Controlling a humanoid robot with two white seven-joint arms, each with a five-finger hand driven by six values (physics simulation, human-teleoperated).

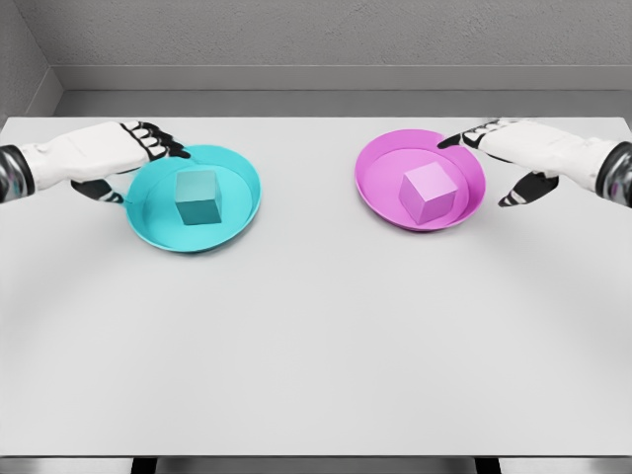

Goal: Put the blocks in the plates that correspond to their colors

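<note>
Our teal block (198,197) sits in the teal plate (148,225), the pink block (430,192) in the pink plate (377,193); both hands' fingers (158,141) are spread and empty, so nothing seems left.

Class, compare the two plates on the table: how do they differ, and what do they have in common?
The teal plate sits on the table's left side; the pink plate sits on the right. The teal plate holds a teal block; the pink plate holds a pink block. The left hand is by the teal plate, the right hand by the pink one. Both plates are round, shallow, and hold one matching block.
</note>
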